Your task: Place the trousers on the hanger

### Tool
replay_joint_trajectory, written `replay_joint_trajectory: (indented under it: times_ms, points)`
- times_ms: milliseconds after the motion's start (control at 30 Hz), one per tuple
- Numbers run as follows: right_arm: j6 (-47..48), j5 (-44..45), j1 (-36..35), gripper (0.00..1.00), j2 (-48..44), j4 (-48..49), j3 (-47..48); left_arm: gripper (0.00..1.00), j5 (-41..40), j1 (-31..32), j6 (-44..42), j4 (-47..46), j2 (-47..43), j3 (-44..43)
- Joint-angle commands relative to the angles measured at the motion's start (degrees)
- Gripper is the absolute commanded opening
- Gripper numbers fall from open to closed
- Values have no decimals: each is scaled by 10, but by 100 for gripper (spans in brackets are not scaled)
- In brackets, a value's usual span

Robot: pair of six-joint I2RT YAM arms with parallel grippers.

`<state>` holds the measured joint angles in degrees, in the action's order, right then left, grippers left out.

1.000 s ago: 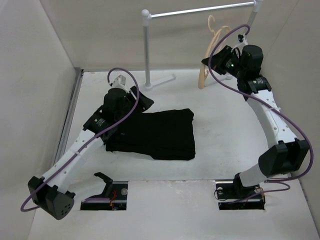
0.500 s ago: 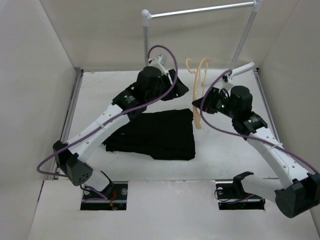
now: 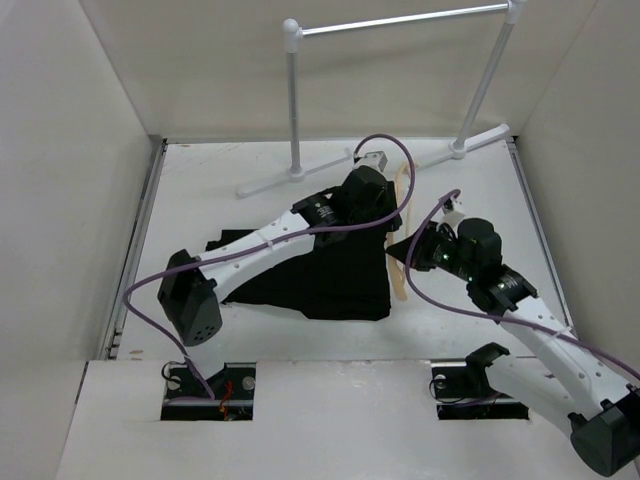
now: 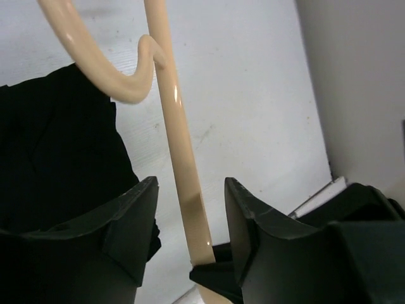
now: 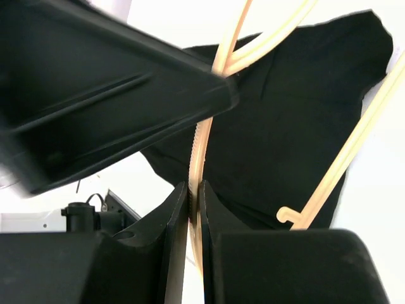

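The black trousers [image 3: 320, 270] lie folded on the white table; they also show in the right wrist view [image 5: 297, 107] and the left wrist view [image 4: 57, 152]. The tan wooden hanger [image 3: 400, 280] stands just off their right edge. My right gripper [image 3: 407, 250] is shut on the hanger's ridged bar [image 5: 204, 142], its jaws [image 5: 195, 193] pinching it. My left gripper [image 3: 390, 212] is open, its fingers [image 4: 126, 221] on either side of the hanger's arm [image 4: 180, 158] without touching it. The hanger's notch end [image 4: 136, 82] shows above.
A white-and-silver garment rail [image 3: 400, 20] stands at the back on two posts [image 3: 293, 100] with flat feet. White walls close the table at left, back and right. My left arm [image 3: 270, 245] stretches across the trousers.
My right arm has brought the hanger down and forward from the rail to the trousers' right edge. My left arm has swung right, from the trousers' left to around the hanger.
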<state>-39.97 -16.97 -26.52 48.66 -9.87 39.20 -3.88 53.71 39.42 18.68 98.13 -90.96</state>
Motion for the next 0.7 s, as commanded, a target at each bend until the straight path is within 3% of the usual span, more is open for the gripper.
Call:
replay_joint_trajectory:
  times_ms: [0,133,300,367,433,567,667]
  points:
    - [-3,12,-8,16,-26,30,-11,40,-53,8,-10,-3,11,-40]
    - [-5,8,-9,16,-46,23,-25,34,-75,20,-8,-5,38,-55]
    - [-6,10,-10,17,-74,4,-44,10,-92,32,0,-15,52,-54]
    - [-6,10,-10,19,-88,-13,-52,5,-96,35,14,-30,46,-37]
    - [-6,7,-5,23,-100,-34,-56,3,-97,35,42,-56,33,-5]
    - [-15,26,5,43,-131,-107,-45,0,-119,45,108,-101,-4,72]
    - [-29,46,23,43,-142,-148,-41,0,-151,63,134,-140,-22,120]
